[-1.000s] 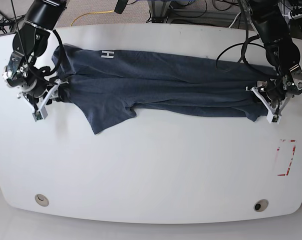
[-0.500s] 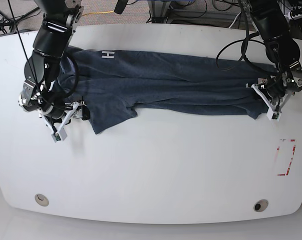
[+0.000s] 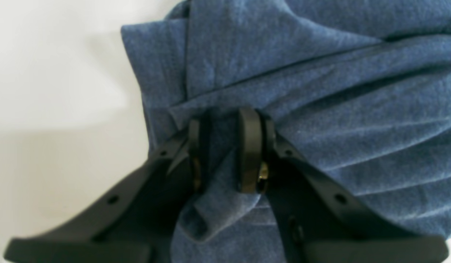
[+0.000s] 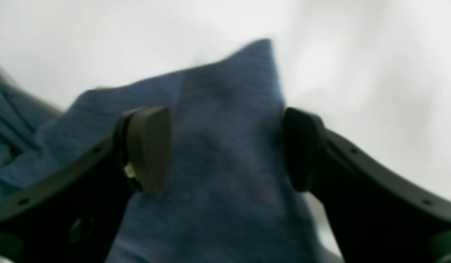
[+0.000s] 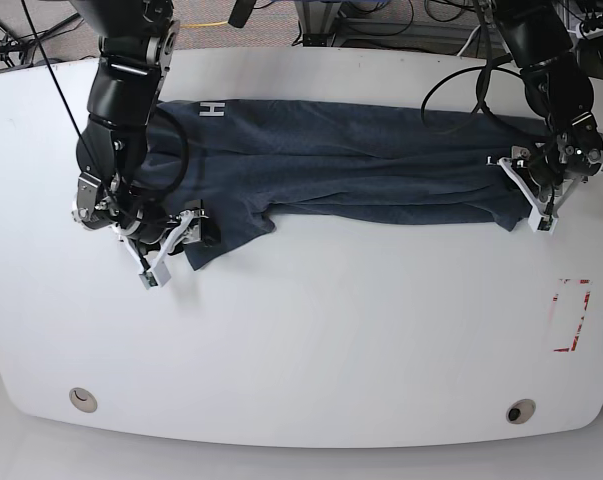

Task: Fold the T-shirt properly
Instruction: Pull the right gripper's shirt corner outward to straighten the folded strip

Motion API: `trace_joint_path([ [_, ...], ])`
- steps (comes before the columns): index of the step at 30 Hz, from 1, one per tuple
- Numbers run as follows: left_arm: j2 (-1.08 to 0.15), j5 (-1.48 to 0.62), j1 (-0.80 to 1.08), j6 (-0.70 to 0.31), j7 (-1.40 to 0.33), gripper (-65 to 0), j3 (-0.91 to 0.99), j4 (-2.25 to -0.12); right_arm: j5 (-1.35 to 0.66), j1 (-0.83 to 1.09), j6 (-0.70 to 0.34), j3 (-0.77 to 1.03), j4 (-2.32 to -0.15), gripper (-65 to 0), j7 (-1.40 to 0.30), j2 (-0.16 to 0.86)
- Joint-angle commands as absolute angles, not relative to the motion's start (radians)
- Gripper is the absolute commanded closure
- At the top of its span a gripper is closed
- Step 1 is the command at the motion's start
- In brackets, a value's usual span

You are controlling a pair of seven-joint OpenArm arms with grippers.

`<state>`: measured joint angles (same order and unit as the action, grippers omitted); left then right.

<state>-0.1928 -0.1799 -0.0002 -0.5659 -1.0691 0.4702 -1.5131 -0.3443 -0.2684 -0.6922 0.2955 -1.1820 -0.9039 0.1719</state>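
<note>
The dark blue T-shirt (image 5: 351, 165) lies stretched sideways across the far half of the white table (image 5: 311, 330), with a white "H" print near its left end. My left gripper (image 5: 534, 200) is at the shirt's right end. In the left wrist view the left gripper (image 3: 222, 146) is shut on a bunched fold of the T-shirt (image 3: 320, 91). My right gripper (image 5: 176, 245) is at the lower left sleeve (image 5: 226, 235). In the right wrist view the right gripper (image 4: 225, 146) is open, with its fingers on either side of the sleeve corner (image 4: 229, 91).
A red and white marker (image 5: 571, 315) lies near the table's right edge. Two round holes sit near the front edge, one at the left (image 5: 82, 399) and one at the right (image 5: 521, 410). Cables hang behind the table's far edge.
My right arm has moved from the shirt's left edge down and right to the sleeve corner. My left gripper has shifted slightly up, still holding the shirt's right end.
</note>
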Motion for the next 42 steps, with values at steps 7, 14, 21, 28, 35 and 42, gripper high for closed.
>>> trace_joint_path([
  [7, -0.208, -0.183, -0.015, -0.568, -1.063, -11.5, 0.472, -1.531, -0.352, -0.288, -0.698, 0.268, -1.193, -24.3, -0.886, 0.171],
  [14, -0.208, -0.182, -0.015, -0.568, -1.063, -11.5, 0.472, -1.524, -0.363, -0.305, -0.698, 0.268, -1.202, -0.8, -0.874, 0.174],
  [21, -0.208, -0.182, -0.013, -0.568, -1.063, -11.5, 0.472, -1.524, -0.386, -0.274, -0.698, 0.298, -1.377, 0.0, -0.96, 0.17],
  [28, -0.211, -0.182, -0.013, -0.568, -1.063, -11.5, 0.472, -1.523, -0.535, -0.174, -0.698, 0.417, -1.587, 0.0, -1.113, 0.176],
  [35, -0.213, -0.18, -0.012, -0.568, -1.063, -11.5, 0.472, -1.521, -0.697, -0.013, -0.698, 0.541, -1.787, 0.0, -1.242, 0.177],
  [42, -0.213, -0.18, 0.001, -0.568, -1.063, -11.5, 0.47, -1.521, -0.762, 0.156, -0.698, 0.615, -1.928, 0.0, -1.251, 0.176],
])
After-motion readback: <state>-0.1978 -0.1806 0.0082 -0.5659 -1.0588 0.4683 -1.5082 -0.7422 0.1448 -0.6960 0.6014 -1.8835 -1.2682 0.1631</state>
